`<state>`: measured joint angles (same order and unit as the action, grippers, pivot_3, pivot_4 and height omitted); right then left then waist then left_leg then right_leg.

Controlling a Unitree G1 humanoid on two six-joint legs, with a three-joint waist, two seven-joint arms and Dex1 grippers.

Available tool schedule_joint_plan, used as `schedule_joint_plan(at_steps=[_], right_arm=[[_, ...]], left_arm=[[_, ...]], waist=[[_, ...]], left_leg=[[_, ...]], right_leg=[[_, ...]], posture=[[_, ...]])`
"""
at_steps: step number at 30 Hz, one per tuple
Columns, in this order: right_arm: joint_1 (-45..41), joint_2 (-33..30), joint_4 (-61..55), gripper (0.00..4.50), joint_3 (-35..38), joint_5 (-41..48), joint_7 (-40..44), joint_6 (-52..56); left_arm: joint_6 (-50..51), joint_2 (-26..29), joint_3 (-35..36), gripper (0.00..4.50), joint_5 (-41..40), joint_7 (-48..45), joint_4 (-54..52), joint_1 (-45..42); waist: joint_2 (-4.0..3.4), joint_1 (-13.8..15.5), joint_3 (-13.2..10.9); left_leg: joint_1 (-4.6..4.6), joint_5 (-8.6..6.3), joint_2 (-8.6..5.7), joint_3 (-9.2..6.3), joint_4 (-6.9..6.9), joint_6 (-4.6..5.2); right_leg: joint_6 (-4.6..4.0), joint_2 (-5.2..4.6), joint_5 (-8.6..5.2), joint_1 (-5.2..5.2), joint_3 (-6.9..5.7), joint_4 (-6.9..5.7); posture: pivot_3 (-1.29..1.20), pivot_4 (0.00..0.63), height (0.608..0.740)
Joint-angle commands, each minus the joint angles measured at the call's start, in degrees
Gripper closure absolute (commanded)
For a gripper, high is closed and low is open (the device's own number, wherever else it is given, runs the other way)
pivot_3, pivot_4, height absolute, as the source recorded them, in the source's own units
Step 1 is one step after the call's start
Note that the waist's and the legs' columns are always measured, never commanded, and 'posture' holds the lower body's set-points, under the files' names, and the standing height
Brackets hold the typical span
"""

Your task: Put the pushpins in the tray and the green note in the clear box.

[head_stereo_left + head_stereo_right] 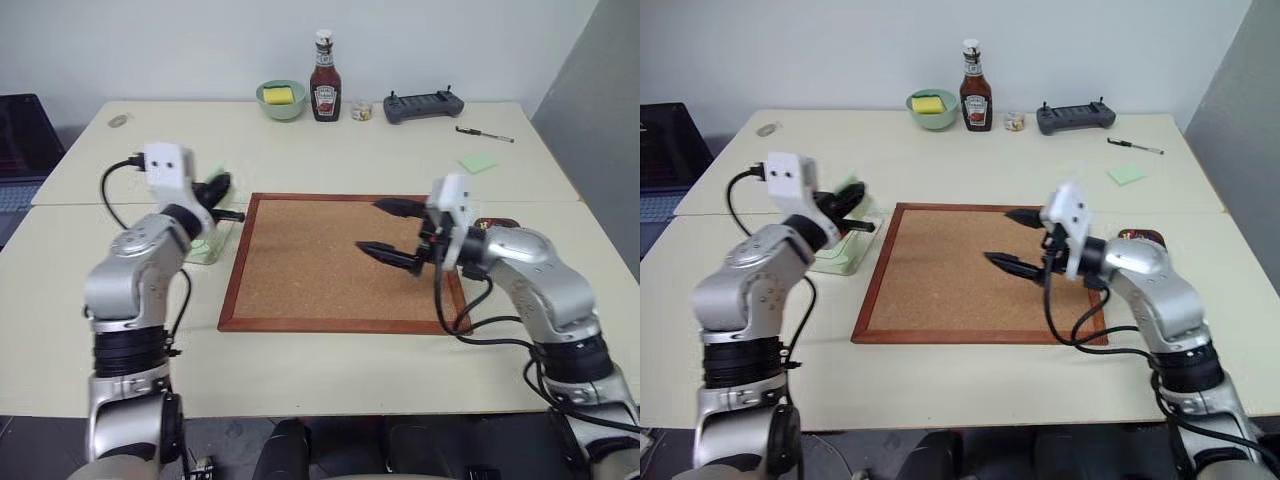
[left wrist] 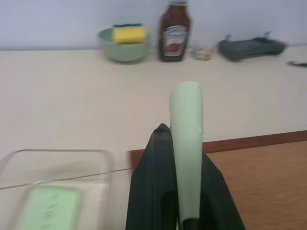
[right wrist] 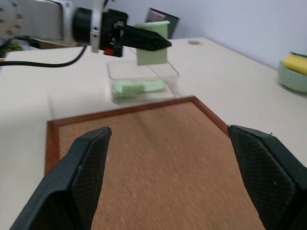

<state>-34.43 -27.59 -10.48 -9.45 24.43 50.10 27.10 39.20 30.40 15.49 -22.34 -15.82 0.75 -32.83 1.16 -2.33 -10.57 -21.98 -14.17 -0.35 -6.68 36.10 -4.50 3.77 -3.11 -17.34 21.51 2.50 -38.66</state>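
Even, soft indoor light – no glare on the cream matte table point(image 1: 330, 370), faint shadows only under the brown-framed cork board point(image 1: 335, 262). Head views sharp except for the blurred arms. Left wrist view: dark closed fingers point(image 2: 153, 191) and pale green paper note point(image 2: 186, 143) sharp – far edge hazy. Right wrist view: cork slightly smeared.

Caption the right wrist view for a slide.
Left hand holds a green note above the clear box; open right hand hovers over the corkboard.
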Motion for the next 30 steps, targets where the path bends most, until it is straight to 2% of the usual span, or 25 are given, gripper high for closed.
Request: schedule_joint_plan(at_steps=[1, 8, 16, 28, 30], right_arm=[[-3.73, 1.36, 1.90, 0.39, -2.34, -1.29, 2.53, -1.06], [-6.47, 3.54, 4.29, 0.39, -4.46, -2.83, 4.02, -1.31], [-7.78, 5.86, 4.53, 0.36, -4.03, -2.77, 3.50, 0.13], [-7.55, 6.59, 5.06, 0.36, -4.02, -3.79, 2.55, -0.42], [-7.20, 6.77, 4.91, 0.36, -3.59, -3.99, 1.89, -0.70]], left_arm=[[-3.44, 2.31, 2.22, 4.50, 2.20, -0.17, 5.04, -0.56], [-7.15, 4.24, 1.70, 4.50, 5.18, -0.50, 12.91, -2.11], [-9.10, 3.37, 0.05, 2.80, 6.93, -1.12, 14.78, -4.12], [-9.53, 2.50, 0.62, 0.26, 6.43, -0.72, 9.84, -4.28], [-10.69, 2.77, 0.30, 0.26, 6.47, -1.71, 7.48, -3.67]], waist=[[0.01, 0.39, 0.00], [0.02, 0.44, 0.00], [0.02, 0.29, 0.00], [0.02, -0.19, 0.00], [0.02, -0.25, 0.00]], left_leg=[[-0.02, 0.00, -0.01, -0.02, 0.00, 0.00], [-0.75, 0.15, -0.03, -0.16, 0.10, -0.27], [-0.82, 0.16, -0.04, -0.23, 0.10, -0.29], [-0.81, 0.16, -0.04, -0.25, 0.11, -0.28], [-0.81, 0.17, -0.04, -0.25, 0.11, -0.28]], right_leg=[[0.00, -0.01, 0.00, 0.02, -0.02, 0.00], [-0.04, -0.02, 0.03, 0.78, -0.10, -0.28], [-0.05, -0.01, 0.03, 0.82, -0.16, -0.30], [-0.06, -0.01, 0.03, 0.82, -0.17, -0.33], [-0.06, -0.01, 0.03, 0.82, -0.17, -0.34]], posture=[[0.00, 0.150, 0.740], [0.00, 0.150, 0.740], [0.00, 0.150, 0.740], [0.00, 0.150, 0.740], [0.00, 0.150, 0.740]])
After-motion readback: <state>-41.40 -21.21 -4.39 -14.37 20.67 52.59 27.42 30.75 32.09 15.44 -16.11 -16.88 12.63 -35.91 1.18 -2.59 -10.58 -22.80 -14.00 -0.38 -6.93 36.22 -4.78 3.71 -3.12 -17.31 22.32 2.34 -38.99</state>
